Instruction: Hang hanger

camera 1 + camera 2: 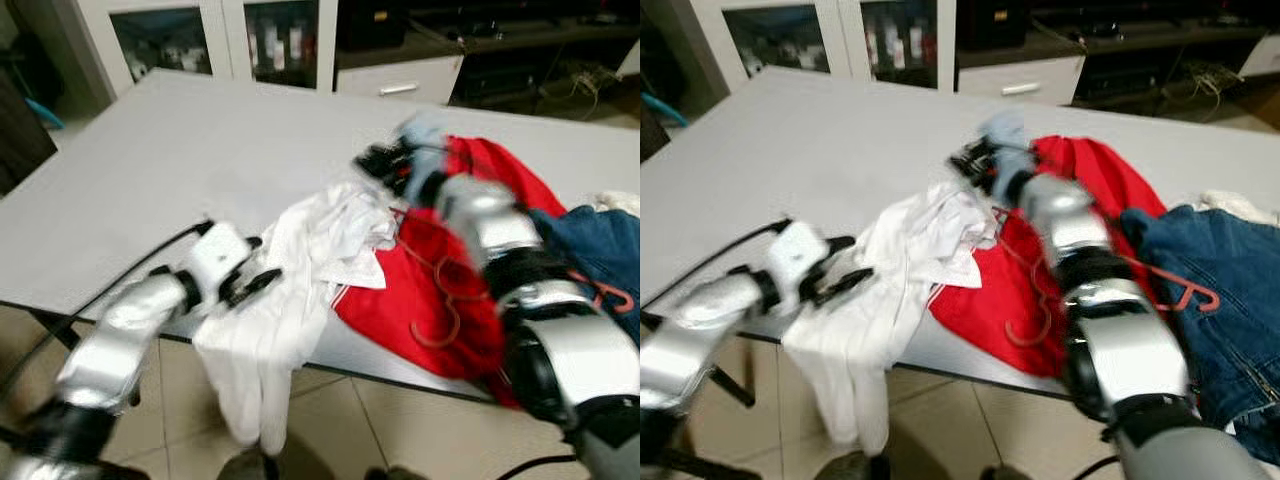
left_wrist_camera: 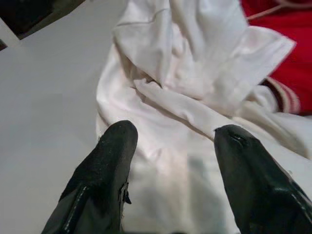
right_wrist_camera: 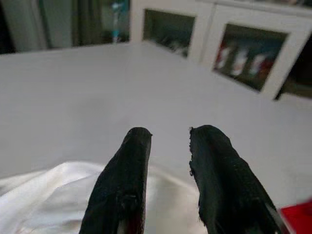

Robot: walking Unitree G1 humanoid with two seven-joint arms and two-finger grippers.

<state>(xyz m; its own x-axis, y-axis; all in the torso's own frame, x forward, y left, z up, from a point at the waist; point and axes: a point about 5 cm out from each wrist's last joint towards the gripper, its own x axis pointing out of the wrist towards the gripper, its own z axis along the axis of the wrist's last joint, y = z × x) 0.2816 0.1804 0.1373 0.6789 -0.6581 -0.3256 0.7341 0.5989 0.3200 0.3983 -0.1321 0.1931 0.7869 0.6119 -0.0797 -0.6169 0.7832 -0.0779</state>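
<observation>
Three garments are heaped on the table (image 1: 150, 160): white (image 1: 300, 260), red (image 1: 480, 190), blue jeans (image 1: 1220, 270). One red hanger (image 1: 1185, 295) is seen lying across red and denim. The left gripper (image 2: 170, 141) is spread over white cloth; the right gripper (image 3: 168, 141) is slightly parted, empty.

Right gripper (image 3: 168, 146) fingers slightly parted, white garment (image 3: 53, 200), grey table (image 3: 87, 92)

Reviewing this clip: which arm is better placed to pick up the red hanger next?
Probably right. The right gripper hovers past the red garment on which the hanger lies, so its arm is directly over it. The left gripper sits open at the white shirt, farther away.
</observation>
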